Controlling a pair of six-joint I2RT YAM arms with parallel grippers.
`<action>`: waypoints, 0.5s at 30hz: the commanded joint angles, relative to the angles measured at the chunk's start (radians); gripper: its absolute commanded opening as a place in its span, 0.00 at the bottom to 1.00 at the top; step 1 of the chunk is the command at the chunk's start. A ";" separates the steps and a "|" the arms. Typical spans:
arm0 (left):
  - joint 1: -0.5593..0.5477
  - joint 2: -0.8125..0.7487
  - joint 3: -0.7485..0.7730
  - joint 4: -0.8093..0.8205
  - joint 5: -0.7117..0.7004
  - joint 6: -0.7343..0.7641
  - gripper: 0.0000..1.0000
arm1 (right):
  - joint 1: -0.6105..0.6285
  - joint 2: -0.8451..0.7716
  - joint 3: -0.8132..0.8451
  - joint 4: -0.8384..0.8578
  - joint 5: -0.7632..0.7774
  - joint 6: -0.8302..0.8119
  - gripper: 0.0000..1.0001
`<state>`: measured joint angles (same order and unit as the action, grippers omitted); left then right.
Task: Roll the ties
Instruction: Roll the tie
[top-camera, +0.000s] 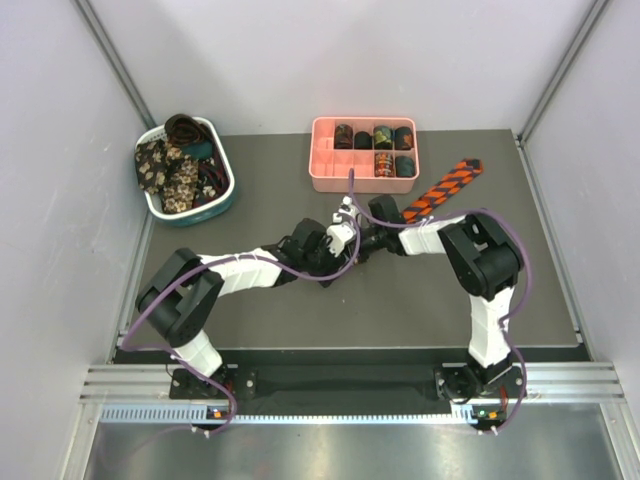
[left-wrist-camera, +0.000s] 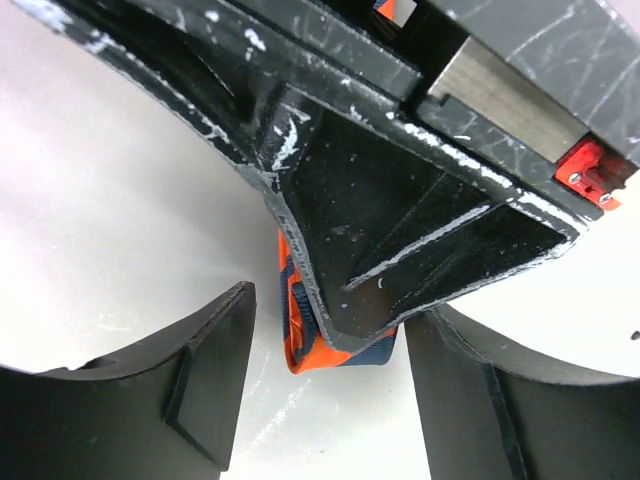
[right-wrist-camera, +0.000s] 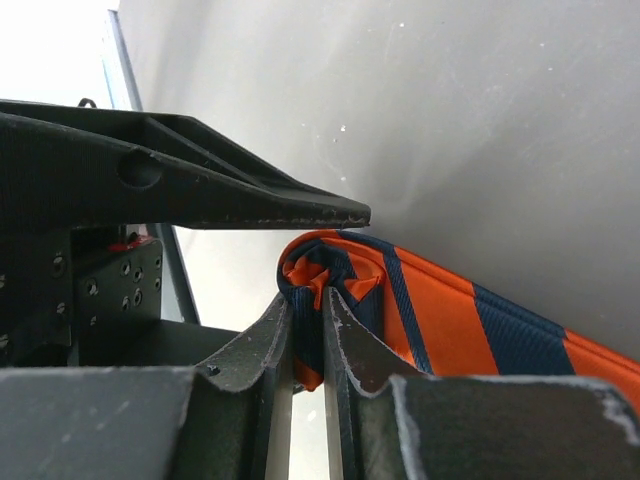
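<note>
The orange and dark blue striped tie (top-camera: 445, 187) lies as a long strip running diagonally toward the back right. My right gripper (top-camera: 362, 243) is shut on its near end. In the right wrist view the gripper (right-wrist-camera: 310, 320) pinches the tie (right-wrist-camera: 450, 310), whose end curls into a small first coil round the fingers. My left gripper (top-camera: 340, 240) sits right beside it. In the left wrist view the left gripper (left-wrist-camera: 330, 400) is open, its fingers on either side of the tie end (left-wrist-camera: 300, 350) without touching it. Floral and dark ties (top-camera: 170, 170) fill the basket.
A pink compartment tray (top-camera: 325, 170) at the back centre holds several rolled ties (top-camera: 383, 135). The white-and-teal basket (top-camera: 225, 200) stands at the back left. White walls and metal posts close in the table. The right gripper's finger (left-wrist-camera: 400, 230) crosses the left wrist view.
</note>
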<state>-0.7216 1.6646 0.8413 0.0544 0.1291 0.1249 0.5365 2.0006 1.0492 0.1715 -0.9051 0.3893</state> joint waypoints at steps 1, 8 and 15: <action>0.007 -0.022 -0.011 0.061 -0.003 -0.004 0.65 | 0.020 0.033 0.031 0.068 -0.064 0.009 0.09; 0.007 -0.019 -0.011 0.078 0.007 0.016 0.54 | 0.019 0.046 0.041 0.089 -0.089 0.034 0.11; 0.007 -0.005 0.015 0.002 -0.023 0.032 0.36 | 0.002 0.061 0.049 0.066 -0.072 0.025 0.24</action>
<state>-0.7227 1.6646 0.8330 0.0505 0.1429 0.1516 0.5331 2.0434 1.0683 0.2173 -0.9455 0.4313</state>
